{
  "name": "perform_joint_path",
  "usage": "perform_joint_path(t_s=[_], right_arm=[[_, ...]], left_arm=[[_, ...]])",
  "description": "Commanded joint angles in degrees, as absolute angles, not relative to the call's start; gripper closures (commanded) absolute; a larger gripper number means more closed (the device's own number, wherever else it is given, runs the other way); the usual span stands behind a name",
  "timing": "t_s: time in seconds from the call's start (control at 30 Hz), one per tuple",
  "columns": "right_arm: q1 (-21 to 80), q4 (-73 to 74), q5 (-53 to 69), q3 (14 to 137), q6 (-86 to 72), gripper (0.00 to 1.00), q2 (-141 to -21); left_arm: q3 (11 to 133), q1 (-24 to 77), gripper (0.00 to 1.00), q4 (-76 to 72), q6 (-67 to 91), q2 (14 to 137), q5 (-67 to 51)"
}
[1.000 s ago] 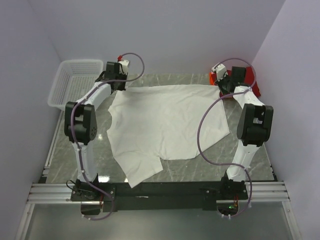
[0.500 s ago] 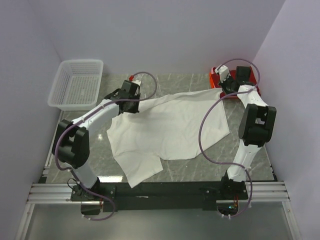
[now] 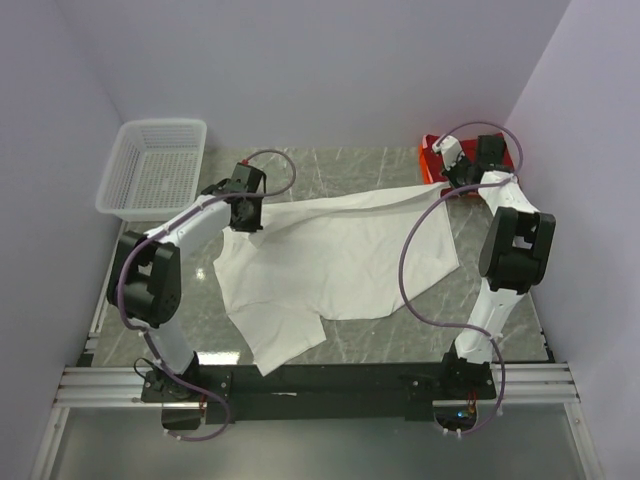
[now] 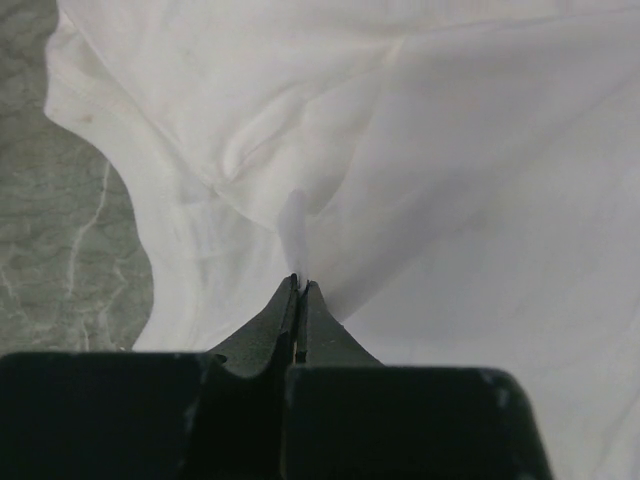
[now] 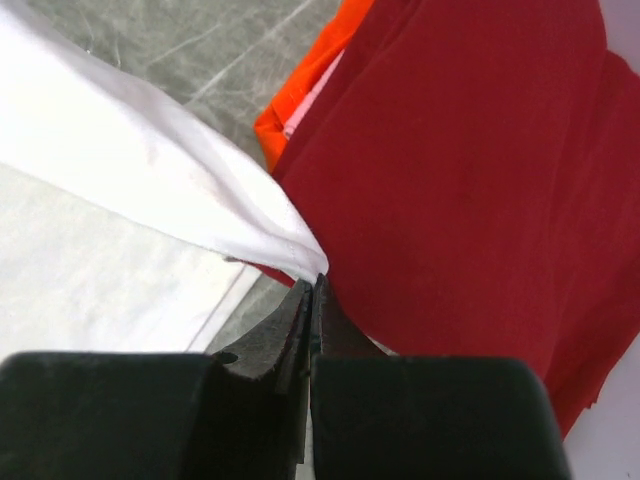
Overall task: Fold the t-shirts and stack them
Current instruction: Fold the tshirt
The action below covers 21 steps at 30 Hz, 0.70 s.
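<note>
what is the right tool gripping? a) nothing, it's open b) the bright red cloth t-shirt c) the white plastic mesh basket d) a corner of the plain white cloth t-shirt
D: the right wrist view shows the right tool shut on a corner of the plain white cloth t-shirt, the bright red cloth t-shirt lying loose beside it.

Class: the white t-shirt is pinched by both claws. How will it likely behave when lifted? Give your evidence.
Probably floppy: the white t-shirt puckers into folds at the left claw and drapes from the right claw. Likely light, since two fingertip pinches seem to hold its edge up.
</note>
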<state>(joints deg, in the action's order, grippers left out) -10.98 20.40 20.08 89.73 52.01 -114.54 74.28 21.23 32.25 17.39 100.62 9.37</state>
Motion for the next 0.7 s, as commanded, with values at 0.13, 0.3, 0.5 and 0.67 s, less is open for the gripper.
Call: perform_joint_path(t_s=[0.13, 0.3, 0.5, 0.67], right_arm=[[-12.8, 22.4, 20.8, 89.4, 54.8, 1.0, -112.9], [-12.7, 23.4, 20.3, 86.8, 56.2, 1.0, -112.8], [-12.5, 23.9, 18.2, 86.1, 57.0, 1.0, -114.1], [-12.0, 29.2, 14.8, 91.1, 54.2, 0.77, -116.1]], left_arm=[[75.8, 21.4, 0.99, 32.8, 12.0, 94.2, 8.8], [73.7, 21.8, 0.99, 33.1, 10.8, 94.1, 8.0], [73.2, 22.9, 0.97, 33.5, 9.5, 95.8, 7.1], [75.0, 22.7, 0.68, 37.5, 8.2, 96.8, 5.7]])
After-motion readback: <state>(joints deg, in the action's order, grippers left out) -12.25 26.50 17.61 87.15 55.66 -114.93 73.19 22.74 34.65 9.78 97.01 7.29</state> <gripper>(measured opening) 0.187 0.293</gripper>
